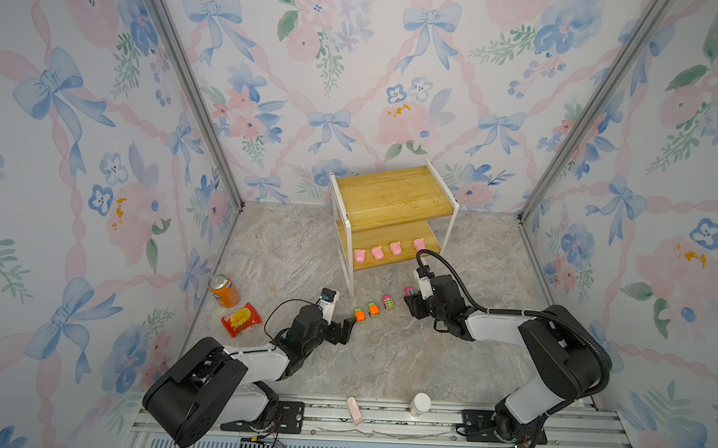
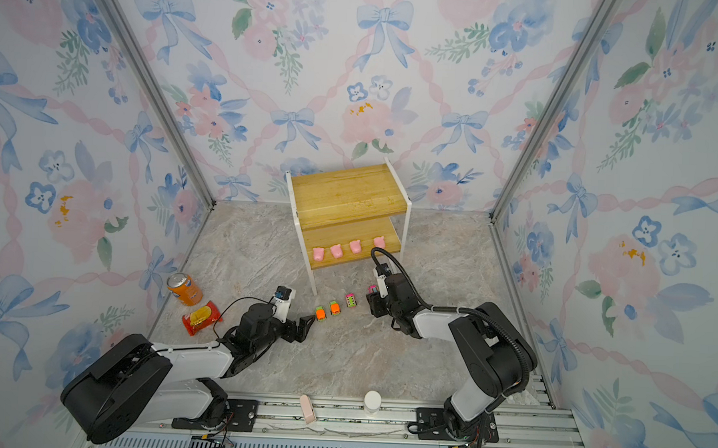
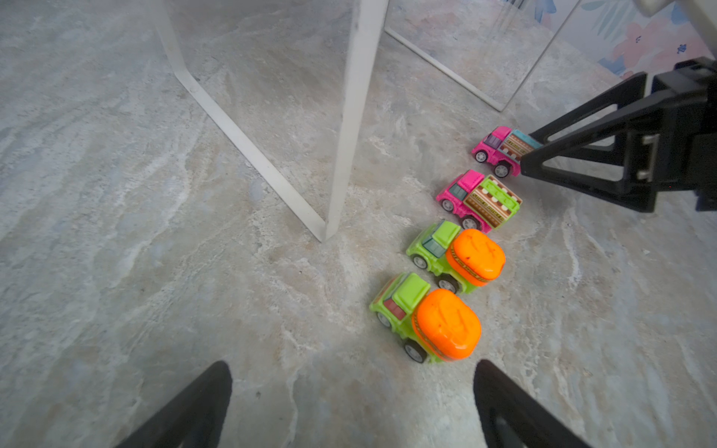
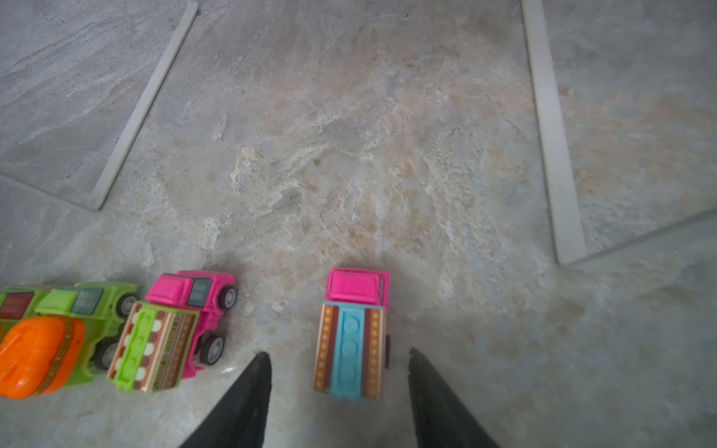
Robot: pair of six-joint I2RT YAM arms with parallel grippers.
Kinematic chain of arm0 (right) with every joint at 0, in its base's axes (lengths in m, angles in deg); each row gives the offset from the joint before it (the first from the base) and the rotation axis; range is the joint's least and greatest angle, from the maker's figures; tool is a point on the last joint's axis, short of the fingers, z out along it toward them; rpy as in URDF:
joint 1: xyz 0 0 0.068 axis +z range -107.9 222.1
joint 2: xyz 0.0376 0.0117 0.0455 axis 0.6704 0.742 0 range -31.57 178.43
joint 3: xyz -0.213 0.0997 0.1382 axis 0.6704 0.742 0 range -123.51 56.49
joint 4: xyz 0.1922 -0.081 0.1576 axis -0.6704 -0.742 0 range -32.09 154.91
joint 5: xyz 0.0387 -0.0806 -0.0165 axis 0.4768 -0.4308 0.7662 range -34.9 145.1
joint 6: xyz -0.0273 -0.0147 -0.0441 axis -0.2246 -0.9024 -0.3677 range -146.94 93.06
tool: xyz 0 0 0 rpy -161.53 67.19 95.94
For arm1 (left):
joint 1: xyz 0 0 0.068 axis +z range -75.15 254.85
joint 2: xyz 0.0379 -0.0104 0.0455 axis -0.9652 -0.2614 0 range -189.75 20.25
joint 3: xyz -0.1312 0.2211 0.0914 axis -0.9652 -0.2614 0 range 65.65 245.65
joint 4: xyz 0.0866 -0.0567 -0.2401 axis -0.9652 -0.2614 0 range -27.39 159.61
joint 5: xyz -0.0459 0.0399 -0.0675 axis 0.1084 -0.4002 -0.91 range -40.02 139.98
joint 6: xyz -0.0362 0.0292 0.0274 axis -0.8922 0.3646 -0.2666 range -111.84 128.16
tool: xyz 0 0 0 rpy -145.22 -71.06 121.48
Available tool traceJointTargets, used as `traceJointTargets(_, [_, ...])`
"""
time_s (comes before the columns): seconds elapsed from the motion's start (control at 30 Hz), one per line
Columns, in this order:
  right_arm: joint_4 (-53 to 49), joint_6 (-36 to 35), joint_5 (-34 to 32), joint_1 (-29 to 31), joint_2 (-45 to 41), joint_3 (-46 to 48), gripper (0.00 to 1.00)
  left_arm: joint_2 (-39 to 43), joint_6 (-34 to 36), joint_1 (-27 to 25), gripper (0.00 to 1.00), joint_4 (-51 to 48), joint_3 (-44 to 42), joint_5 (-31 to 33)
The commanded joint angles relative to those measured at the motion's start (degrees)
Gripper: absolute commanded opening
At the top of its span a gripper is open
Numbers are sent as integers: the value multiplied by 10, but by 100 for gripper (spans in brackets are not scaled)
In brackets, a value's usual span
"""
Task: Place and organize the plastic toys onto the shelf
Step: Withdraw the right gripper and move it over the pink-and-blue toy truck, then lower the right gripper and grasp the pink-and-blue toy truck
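**Top views.** The shelf (image 1: pixel 393 192) is seen at 12 o'clock of the marbled surface (image 1: pixel 384 359), backed against the rear wall. Four pigs (image 1: pixel 359 256) are lined along the front edge of its lower board, and the upper board is open wood. The four cars stand on the surface at 6 o'clock of the shelf, in a row slanting toward 2 o'clock. In order these are two orange-and-green cars (image 1: pixel 360 315), the green-backed pink car (image 1: pixel 388 302) and the teal-backed pink car (image 1: pixel 408 291). The left claw (image 1: pixel 349 326) is placed at the row's 8 o'clock end and the right claw (image 1: pixel 409 298) at its 2 o'clock end. A soda can (image 1: pixel 223 290) and a red snack bag (image 1: pixel 241 319) are kept at 9 o'clock, near the side wall. Broad open surface is left at 3 and 6 o'clock.

**Left wrist view.** The left claw (image 3: pixel 351 368) is spread wide, with nothing between its fingers. The nearest orange-and-green car (image 3: pixel 426 322) lies just beyond the fingertips. The shelf's white front leg (image 3: pixel 349 135) is shown close beside the row. Only here is the right claw seen side-on at the teal-backed car's rear; contact cannot be judged.

**Right wrist view.** The right claw (image 4: pixel 337 353) is spread, its fingers (image 4: pixel 248 399) flanking the teal-backed car (image 4: pixel 351 349). A strip of surface shows on each side, which is visible only here. Open surface ahead is bounded by the shelf's foot rails (image 4: pixel 551 135).
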Motion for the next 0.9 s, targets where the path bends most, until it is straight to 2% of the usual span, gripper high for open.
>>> traceJointTargets(0.0, [37, 7, -9, -4, 20, 4, 58, -4, 2, 1, 98, -5, 10, 4])
traceJointTargets(0.53, [115, 11, -32, 6, 65, 31, 52, -7, 0, 1, 98, -6, 10, 5])
traceJointTargets(0.87, [140, 10, -40, 11, 58, 52, 34, -5, 0, 1, 98, -7, 13, 4])
